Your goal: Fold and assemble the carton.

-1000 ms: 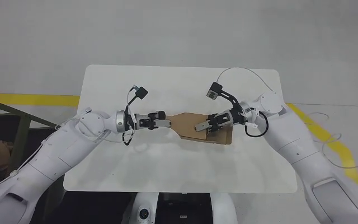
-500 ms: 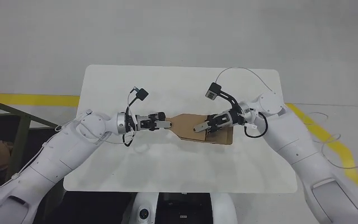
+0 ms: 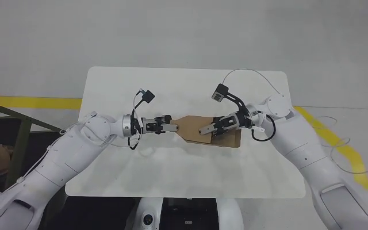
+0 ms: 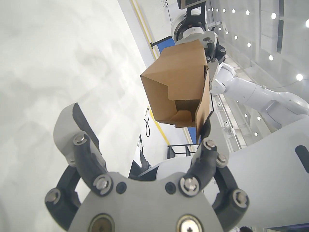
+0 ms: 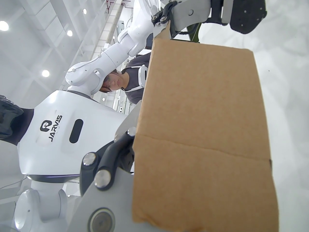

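A brown carton [image 3: 208, 131] is held above the middle of the white table, partly opened into a tube. My right gripper [image 3: 207, 130] is shut on its wall from the right side. The carton [image 5: 202, 126] covers most of that gripper in the right wrist view, with one finger [image 5: 115, 146] showing beside it. My left gripper [image 3: 171, 123] stands open at the carton's left end. In the left wrist view the carton [image 4: 173, 85] shows its open end with inner flaps. One left finger [image 4: 205, 131] touches the edge of a side flap, and the other finger [image 4: 79, 126] is apart from it.
The white table [image 3: 172, 167] has bare surface on all sides of the carton. A thin cable [image 3: 253, 73] arcs over the right arm near the table's back right corner. Yellow floor tape [image 3: 40, 102] runs past the table's left edge.
My left arm has shifted slightly right, bringing its open gripper closer to the carton's left end. The right gripper and carton have stayed almost still.
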Robot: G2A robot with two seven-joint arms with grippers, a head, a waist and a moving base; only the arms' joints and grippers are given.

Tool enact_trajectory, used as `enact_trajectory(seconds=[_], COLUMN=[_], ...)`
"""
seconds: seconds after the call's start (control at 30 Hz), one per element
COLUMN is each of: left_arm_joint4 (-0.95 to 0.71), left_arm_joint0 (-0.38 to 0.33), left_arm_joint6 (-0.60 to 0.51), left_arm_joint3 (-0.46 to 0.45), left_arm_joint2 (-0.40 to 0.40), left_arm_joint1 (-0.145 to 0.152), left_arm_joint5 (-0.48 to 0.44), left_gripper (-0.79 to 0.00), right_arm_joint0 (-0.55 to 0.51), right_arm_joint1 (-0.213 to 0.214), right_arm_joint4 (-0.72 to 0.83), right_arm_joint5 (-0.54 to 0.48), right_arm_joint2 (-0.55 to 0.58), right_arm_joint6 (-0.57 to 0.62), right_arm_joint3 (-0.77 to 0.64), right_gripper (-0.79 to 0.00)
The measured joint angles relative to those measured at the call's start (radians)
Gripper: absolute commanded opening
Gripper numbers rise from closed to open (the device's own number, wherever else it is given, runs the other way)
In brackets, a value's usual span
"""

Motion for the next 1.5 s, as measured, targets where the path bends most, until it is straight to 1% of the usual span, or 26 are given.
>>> enact_trajectory(seconds=[0.17,0.5,0.63,0.77,0.9,1.13,1.23,1.3,1.4,1.5], left_arm_joint4=[-0.003,-0.009,0.000,0.005,-0.001,-0.002,0.023,0.054,0.099,0.141], left_arm_joint0=[0.007,0.006,0.008,0.018,0.031,0.030,0.026,0.031,0.051,0.078], left_arm_joint6=[0.001,-0.004,0.010,0.008,-0.011,-0.021,0.024,0.077,0.143,0.177], left_arm_joint3=[0.001,0.006,0.024,0.018,-0.003,-0.006,0.004,0.009,0.004,-0.013], left_arm_joint2=[-0.007,0.001,-0.022,-0.040,-0.040,-0.037,-0.064,-0.091,-0.126,-0.152], left_arm_joint1=[-0.008,-0.035,-0.037,-0.038,-0.044,-0.058,-0.061,-0.061,-0.060,-0.057], left_arm_joint5=[-0.006,-0.015,-0.025,-0.031,-0.033,-0.037,-0.081,-0.125,-0.184,-0.240], left_gripper=[0.000,0.000,0.000,0.000,0.000,0.000,0.000,0.000,0.000,0.000], right_arm_joint0=[-0.001,0.003,0.002,-0.002,-0.004,-0.001,-0.004,-0.007,-0.011,-0.015], right_arm_joint1=[-0.001,-0.009,-0.009,-0.008,-0.010,-0.013,-0.011,-0.010,-0.009,-0.008], right_arm_joint4=[0.007,0.017,0.016,0.016,0.018,0.018,0.018,0.020,0.027,0.041], right_arm_joint5=[0.001,0.001,0.003,0.003,0.002,0.003,0.005,0.005,0.006,0.005], right_arm_joint2=[0.003,0.001,0.006,0.011,0.012,0.015,0.021,0.027,0.036,0.046], right_arm_joint6=[0.001,0.001,0.003,0.003,0.002,0.003,0.005,0.005,0.006,0.005], right_arm_joint3=[-0.005,-0.001,0.001,0.000,-0.002,-0.001,-0.001,-0.001,0.000,0.007], right_gripper=[-0.785,-0.785,-0.785,-0.785,-0.785,-0.785,-0.785,-0.785,-0.785,-0.785])
